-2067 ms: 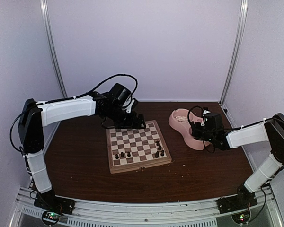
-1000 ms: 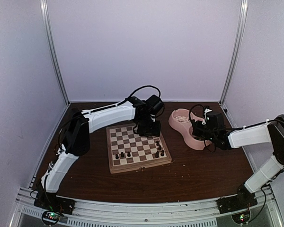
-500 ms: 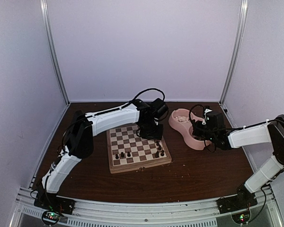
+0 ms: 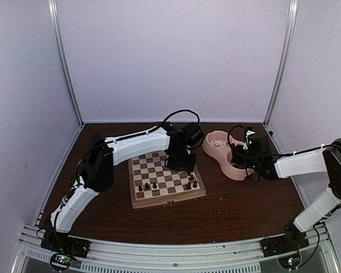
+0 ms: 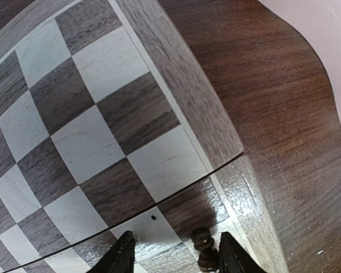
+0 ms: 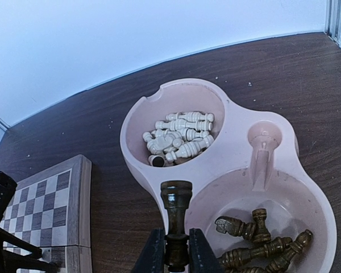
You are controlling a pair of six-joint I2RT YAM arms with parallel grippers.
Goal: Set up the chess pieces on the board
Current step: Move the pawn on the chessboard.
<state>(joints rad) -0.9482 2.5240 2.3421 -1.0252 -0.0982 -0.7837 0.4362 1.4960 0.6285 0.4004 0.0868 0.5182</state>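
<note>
From where I stand, the board (image 4: 166,180) lies flat in the middle of the brown table (image 4: 102,199). A few dark pieces (image 4: 147,186) stand along its near rows.

The left arm stretches across to the board's right side. The left claw (image 5: 175,251) hangs low over the squares by the frame there, its two fingers apart. A dark pawn (image 5: 203,248) stands upright on the board between them, nearer one finger than the other. I cannot tell whether that finger touches it.

Just right of the board sits the pink double bowl (image 6: 137,162). Its far hollow holds a heap of white pieces (image 6: 179,133). Its near hollow holds several loose brown pieces (image 6: 261,239) lying on their sides.

The right claw (image 6: 176,250) hovers over the near hollow. It is clamped on a dark castle-topped piece (image 6: 176,207), which is held upright by its lower end, its top clear of the fingers.
</note>
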